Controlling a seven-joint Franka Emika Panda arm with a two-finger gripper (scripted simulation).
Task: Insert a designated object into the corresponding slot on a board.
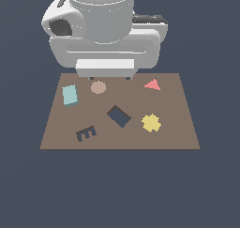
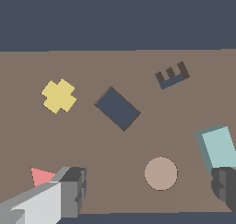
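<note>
Brown board [image 1: 178,128]: teal block [image 2: 220,147] beside gripper [image 2: 150,188] finger [image 2: 226,184].

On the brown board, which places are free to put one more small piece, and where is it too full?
On the board, the front strip along the near edge is bare, below the comb-shaped recess and the yellow star piece. A smaller bare patch lies between the red triangle and that star. The back is crowded: teal block and tan disc under the gripper.
</note>
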